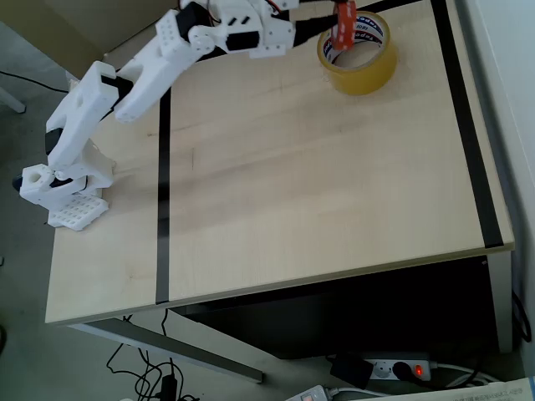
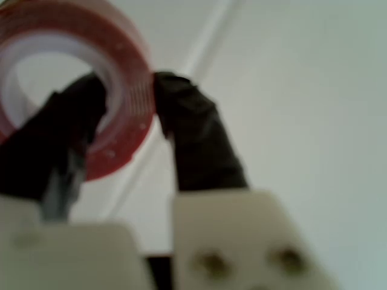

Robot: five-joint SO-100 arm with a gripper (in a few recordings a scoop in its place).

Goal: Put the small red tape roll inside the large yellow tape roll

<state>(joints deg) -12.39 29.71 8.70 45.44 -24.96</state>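
We are finding the gripper (image 2: 130, 109) clenched on the small red tape roll (image 2: 115, 90). In the wrist view one dark finger is passing through the roll's pale core while the other is pressing on the red outer face, so the wall of the ring is pinched between them. We judge this hold is chosen to keep the ring from rolling free.

In the overhead view the arm is reaching to the far right of the table (image 1: 334, 192), and the small red tape roll (image 1: 342, 29) is hanging edge-on over the left rim of the large yellow tape roll (image 1: 359, 54), which is lying flat with its opening upward. Whether the two are touching we cannot tell. We are judging the placement not yet made.
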